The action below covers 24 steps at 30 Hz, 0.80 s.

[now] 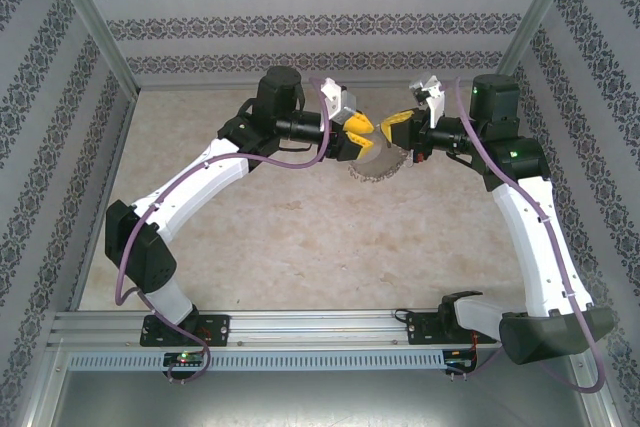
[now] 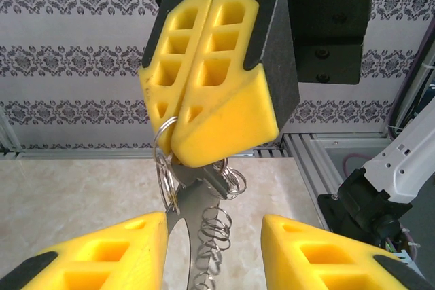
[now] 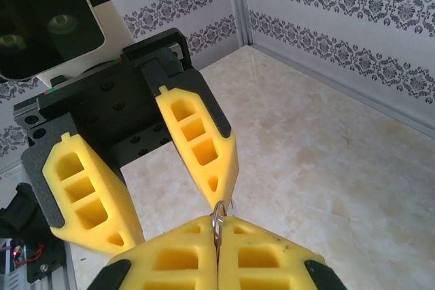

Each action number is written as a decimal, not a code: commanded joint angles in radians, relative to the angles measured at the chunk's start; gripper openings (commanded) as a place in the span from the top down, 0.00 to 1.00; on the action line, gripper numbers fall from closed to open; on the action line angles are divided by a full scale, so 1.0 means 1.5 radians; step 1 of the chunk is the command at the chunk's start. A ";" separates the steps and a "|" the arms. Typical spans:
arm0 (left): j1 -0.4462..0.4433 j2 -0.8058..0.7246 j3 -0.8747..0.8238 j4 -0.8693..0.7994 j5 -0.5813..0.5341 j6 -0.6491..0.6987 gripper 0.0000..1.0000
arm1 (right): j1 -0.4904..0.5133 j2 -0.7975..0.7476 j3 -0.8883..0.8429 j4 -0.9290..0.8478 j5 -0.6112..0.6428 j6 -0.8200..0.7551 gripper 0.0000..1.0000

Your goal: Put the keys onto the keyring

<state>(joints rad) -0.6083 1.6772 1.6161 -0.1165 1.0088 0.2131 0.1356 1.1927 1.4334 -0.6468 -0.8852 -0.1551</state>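
Keyring (image 1: 378,169) in right fingers (image 2: 204,100), left fingers (image 2: 102,252) spread, arms facing

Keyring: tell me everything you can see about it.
The keyring is a large thin grey metal hoop, its rim fringed with many small wire loops. It hangs tilted between the two grippers, over the pale marbled table. The fingers of the right gripper are shut on a small ring at its upper edge. The fingers of the left gripper stand open on either side of it, not visibly touching it.
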 commanded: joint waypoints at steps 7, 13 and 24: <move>0.004 -0.014 0.001 0.040 -0.006 -0.016 0.59 | 0.016 -0.017 0.005 0.020 -0.025 -0.004 1.00; 0.003 -0.008 0.006 0.056 -0.008 -0.025 0.58 | 0.025 -0.019 0.002 0.018 -0.020 -0.006 1.00; 0.003 0.005 0.012 0.074 -0.016 -0.033 0.71 | 0.032 -0.021 0.000 0.012 -0.018 -0.010 1.00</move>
<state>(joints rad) -0.6067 1.6775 1.6161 -0.0574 0.9882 0.1741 0.1734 1.1858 1.4334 -0.6468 -0.8845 -0.1555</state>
